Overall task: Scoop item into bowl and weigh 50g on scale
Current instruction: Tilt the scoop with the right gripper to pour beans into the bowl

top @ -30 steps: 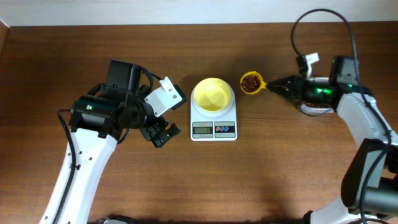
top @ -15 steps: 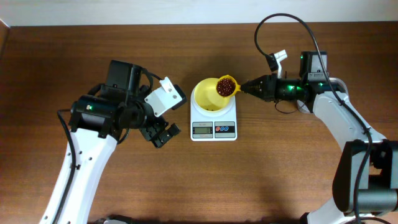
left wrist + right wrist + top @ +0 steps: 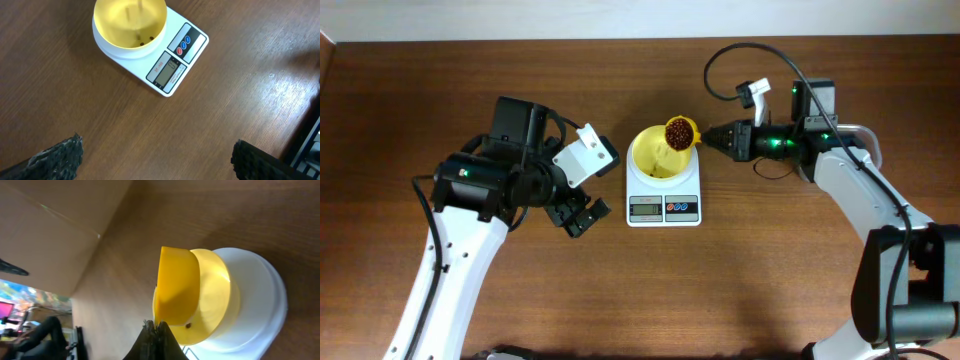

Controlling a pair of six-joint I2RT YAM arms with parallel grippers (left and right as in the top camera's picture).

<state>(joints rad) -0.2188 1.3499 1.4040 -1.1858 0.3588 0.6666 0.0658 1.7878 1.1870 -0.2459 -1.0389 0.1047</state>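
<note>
The pale-yellow bowl (image 3: pixel 657 154) stands on the white scale (image 3: pixel 663 190) in mid-table. My right gripper (image 3: pixel 716 139) is shut on the handle of the bright yellow scoop (image 3: pixel 680 133), which holds reddish-brown beans and is tipped over the bowl's right rim. In the right wrist view the scoop (image 3: pixel 177 285) hangs on its side before the bowl (image 3: pixel 217 295), with one bean (image 3: pixel 188 325) at the rim. In the left wrist view a few beans (image 3: pixel 142 43) lie in the bowl (image 3: pixel 115 30) on the scale (image 3: pixel 172 60). My left gripper (image 3: pixel 578 213) is open and empty, left of the scale.
The scale's display and coloured buttons (image 3: pixel 665 207) face the front. The right arm's black cable (image 3: pixel 745 55) loops above the table behind the scoop. The table's back edge (image 3: pixel 620 40) runs along the top of the overhead view.
My right gripper has carried the scoop leftward from right of the scale to over the bowl and tipped it. The left arm has not moved.
</note>
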